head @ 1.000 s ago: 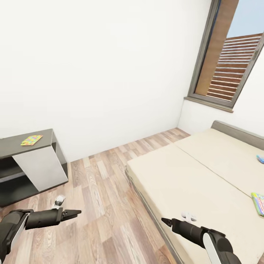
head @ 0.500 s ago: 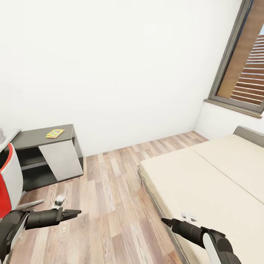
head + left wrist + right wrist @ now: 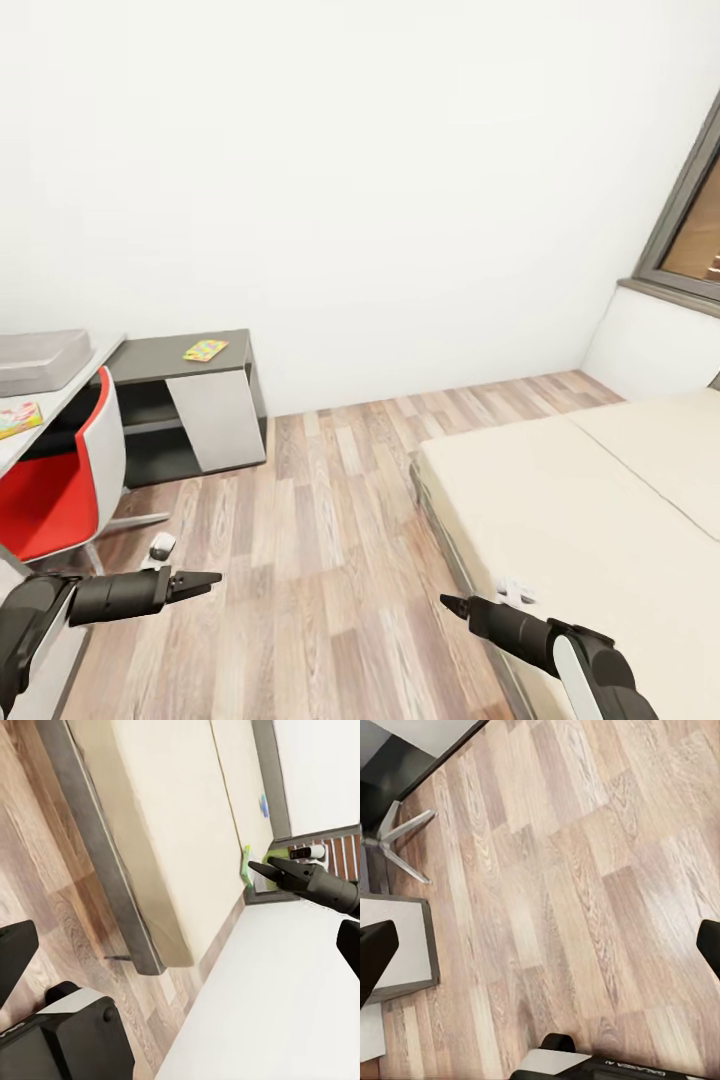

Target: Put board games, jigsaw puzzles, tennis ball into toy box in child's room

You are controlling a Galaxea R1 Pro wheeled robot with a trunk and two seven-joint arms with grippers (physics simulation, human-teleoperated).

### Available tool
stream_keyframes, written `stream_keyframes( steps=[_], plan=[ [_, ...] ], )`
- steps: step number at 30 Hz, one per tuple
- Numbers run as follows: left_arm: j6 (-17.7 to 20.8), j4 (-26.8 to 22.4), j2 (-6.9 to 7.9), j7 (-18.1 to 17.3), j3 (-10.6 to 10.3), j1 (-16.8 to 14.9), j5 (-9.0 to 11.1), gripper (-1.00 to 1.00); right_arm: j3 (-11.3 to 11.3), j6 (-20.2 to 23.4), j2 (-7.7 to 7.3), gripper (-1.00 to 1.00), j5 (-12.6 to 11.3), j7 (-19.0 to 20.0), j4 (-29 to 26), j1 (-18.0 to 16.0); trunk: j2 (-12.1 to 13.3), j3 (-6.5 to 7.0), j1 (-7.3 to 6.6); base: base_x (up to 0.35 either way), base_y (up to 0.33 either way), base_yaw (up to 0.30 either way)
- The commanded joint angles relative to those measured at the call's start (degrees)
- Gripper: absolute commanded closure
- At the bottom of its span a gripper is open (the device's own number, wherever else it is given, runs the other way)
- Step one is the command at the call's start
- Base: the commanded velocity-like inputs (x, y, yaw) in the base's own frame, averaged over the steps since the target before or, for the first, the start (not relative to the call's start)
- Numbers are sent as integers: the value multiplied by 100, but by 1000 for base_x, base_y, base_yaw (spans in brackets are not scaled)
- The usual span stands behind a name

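Note:
A multicoloured jigsaw puzzle lies on the low dark-grey counter by the wall. The grey toy box stands on the light-grey table at the far left, and a colourful flat toy lies beside it; I cannot tell which toy it is. The cream bed is at the right. In the left wrist view, a green-edged board game and a small blue one lie far down the bed. My left gripper and right gripper hover well above the floor, both open and empty.
A red and grey chair stands at the table, close to my left arm. Wood-plank floor runs between the counter and the bed. A window is at the far right, with a white wall ahead.
The camera has turned left: the window and bed slid right and the bed's games left the head view, while the chair, table and toy box came in. Both arms keep their pose.

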Motion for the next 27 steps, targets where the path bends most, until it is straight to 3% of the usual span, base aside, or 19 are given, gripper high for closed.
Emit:
stream_keyframes(
  steps=[1,12,27],
  plan=[
    [60,1,0,-22,1,-7,-3,-100,-11,32,1,-100,1,23,-6,-3,-12,-12,3,-7,0,288],
    [60,1,0,-32,1,-7,-1,-100,-15,22,-4,-100,-37,34,-6,-3,-12,-14,3,-121,0,268],
    [60,1,-1,-31,2,-7,-4,-100,-13,18,-3,-100,-51,26,-6,-3,-12,-15,3,-121,0,28]
  ],
)
